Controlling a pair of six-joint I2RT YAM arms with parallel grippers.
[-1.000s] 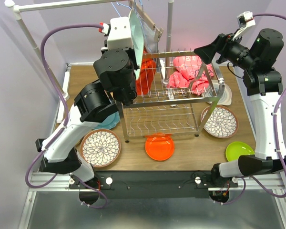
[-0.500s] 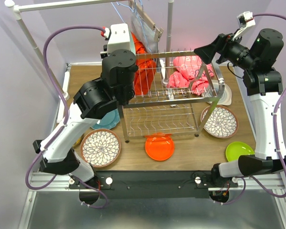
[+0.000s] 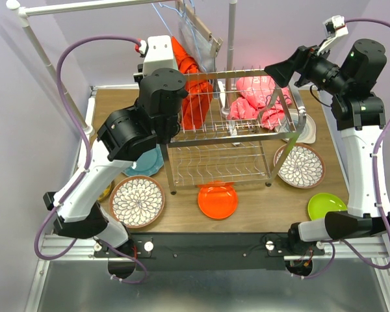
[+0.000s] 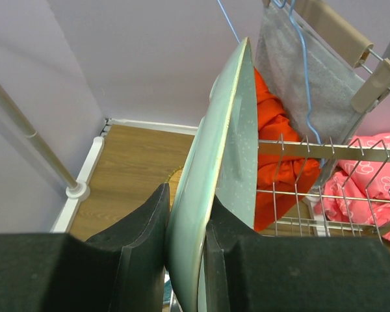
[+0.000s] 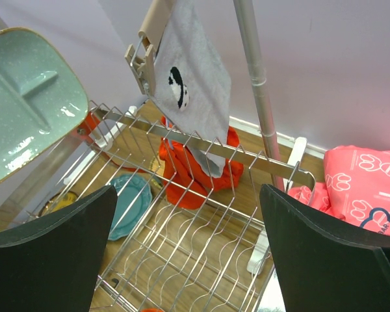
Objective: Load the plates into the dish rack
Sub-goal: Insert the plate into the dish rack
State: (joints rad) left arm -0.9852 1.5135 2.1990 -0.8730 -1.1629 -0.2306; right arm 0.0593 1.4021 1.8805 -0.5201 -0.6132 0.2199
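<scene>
— Firstly, the left claw (image 4: pixel 187 201): what was its state?
— Closed on the mint plate (image 4: pixel 231 130), both pads pinching its lower rim. The plate stood on edge and tilted, its rim rising up and away from the claw.

— And where did the dish rack (image 4: pixel 325 151) lie from it?
— To the plate's right in the left wrist view, and lower. The plate hung at the rack's left end, above the upper shelf (image 5: pixel 182 221), and was not yet in any slot. Whether it touched the top rail could not be told.

— Which way did the plate face?
— Its divided face looked along the rack toward the right end, as the right wrist view showed. I judged that this suited the slots, though the line of the wires against the rim was not clear.

— The right claw (image 5: pixel 187 195)?
— Open and empty, held high over the rack's right end, well apart from the plate. The left arm was plainly the nearer.

— Other plates?
— The orange plate (image 3: pixel 218 200), the lime plate (image 3: pixel 325 205), the left floral plate (image 3: pixel 137 201) and the right floral plate (image 3: pixel 299 165) lay flat on the desk (image 3: pixel 266 208), around the rack's legs.

— The next move?
— In my judgement, down and rightward with the plate kept on edge, clear of the red cloth (image 4: pixel 273 149) behind it.
</scene>
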